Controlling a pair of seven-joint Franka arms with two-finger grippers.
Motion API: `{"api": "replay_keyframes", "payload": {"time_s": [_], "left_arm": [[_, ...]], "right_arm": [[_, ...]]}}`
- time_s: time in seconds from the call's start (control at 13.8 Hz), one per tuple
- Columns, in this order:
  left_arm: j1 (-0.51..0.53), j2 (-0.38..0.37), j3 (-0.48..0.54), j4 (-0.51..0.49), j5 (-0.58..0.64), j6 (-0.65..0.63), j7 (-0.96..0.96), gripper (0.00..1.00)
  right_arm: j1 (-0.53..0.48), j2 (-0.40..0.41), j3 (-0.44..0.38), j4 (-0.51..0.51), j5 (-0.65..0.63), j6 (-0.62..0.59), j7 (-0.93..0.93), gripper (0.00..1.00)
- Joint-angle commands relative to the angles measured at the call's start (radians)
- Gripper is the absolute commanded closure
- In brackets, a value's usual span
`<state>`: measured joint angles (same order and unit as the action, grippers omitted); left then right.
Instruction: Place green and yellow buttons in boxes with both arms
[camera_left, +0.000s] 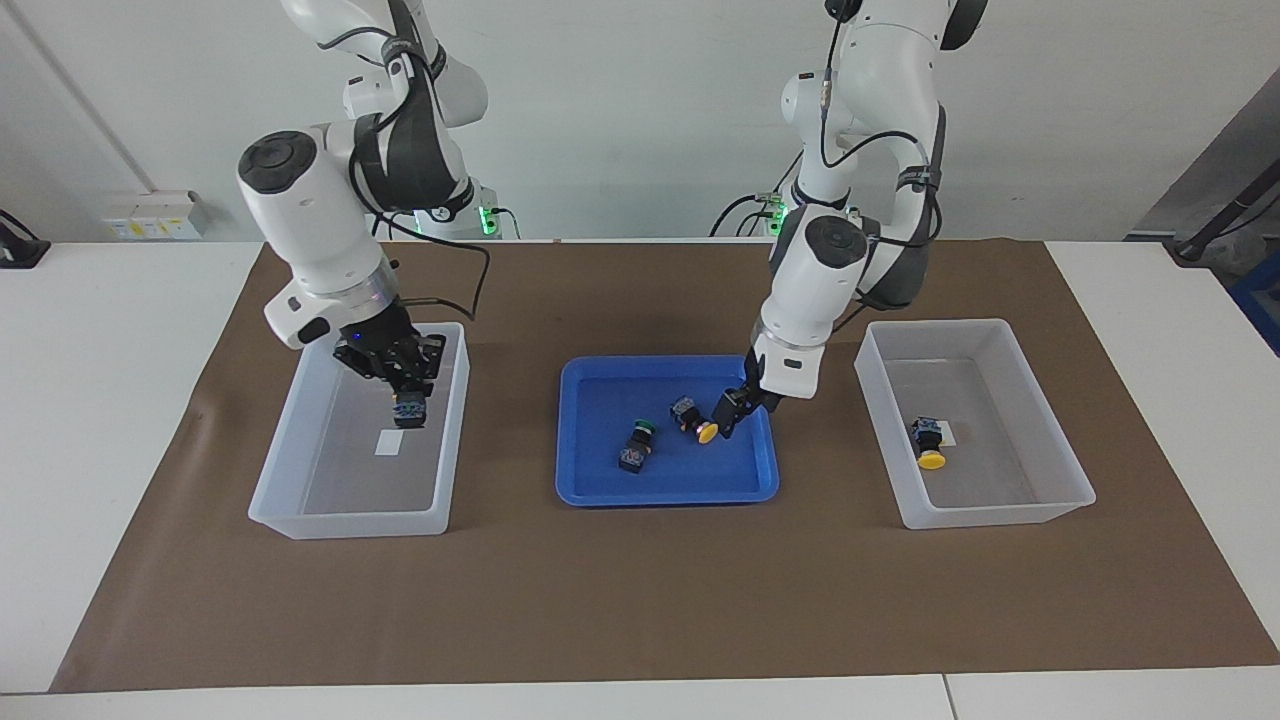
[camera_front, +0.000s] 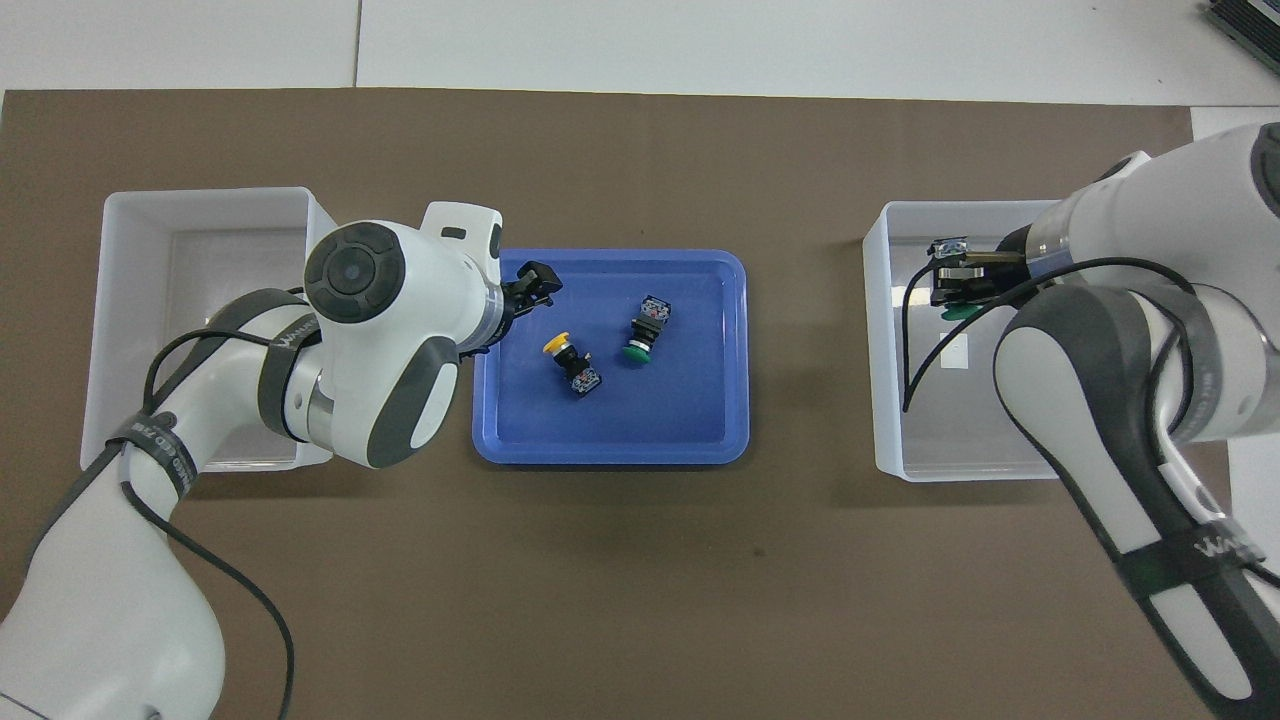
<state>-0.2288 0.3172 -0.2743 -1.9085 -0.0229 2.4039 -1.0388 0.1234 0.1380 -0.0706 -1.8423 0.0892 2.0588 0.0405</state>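
Right now my right tool hangs above the box at the right arm's end of the desk, closed on a green button whose cap points sideways, toward me, still too high for a release to drop it gently beside the white sticker. My left tool is down in the blue tray just beside the yellow button, lined up for the next pick; whether its fingers are spread I cannot tell. A second green button lies in the tray near it. The other box holds one yellow button by its sticker, so I judge colours are sorted per arm.
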Motion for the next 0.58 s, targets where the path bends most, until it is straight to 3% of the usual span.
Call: {"api": "replay_keyframes", "payload": {"time_s": [0.0, 0.14, 0.36, 0.43, 0.51], "left_arm": [[-0.047, 0.023, 0.018, -0.061, 0.000, 0.119, -0.079, 0.00], [-0.076, 0.060, 0.018, -0.070, 0.000, 0.196, -0.118, 0.00], [-0.087, 0.063, 0.018, -0.107, 0.001, 0.234, -0.118, 0.00], [-0.090, 0.065, 0.018, -0.113, 0.001, 0.248, -0.119, 0.12], [-0.090, 0.065, 0.018, -0.122, 0.001, 0.250, -0.119, 0.28]], "right_arm": [[-0.085, 0.027, 0.014, -0.128, -0.011, 0.166, -0.230, 1.00], [-0.111, 0.073, 0.014, -0.178, -0.011, 0.285, -0.275, 1.00], [-0.148, 0.135, 0.014, -0.184, -0.011, 0.363, -0.286, 1.00], [-0.148, 0.147, 0.014, -0.186, -0.011, 0.369, -0.281, 0.88], [-0.148, 0.155, 0.014, -0.186, -0.011, 0.371, -0.277, 0.61]]}}
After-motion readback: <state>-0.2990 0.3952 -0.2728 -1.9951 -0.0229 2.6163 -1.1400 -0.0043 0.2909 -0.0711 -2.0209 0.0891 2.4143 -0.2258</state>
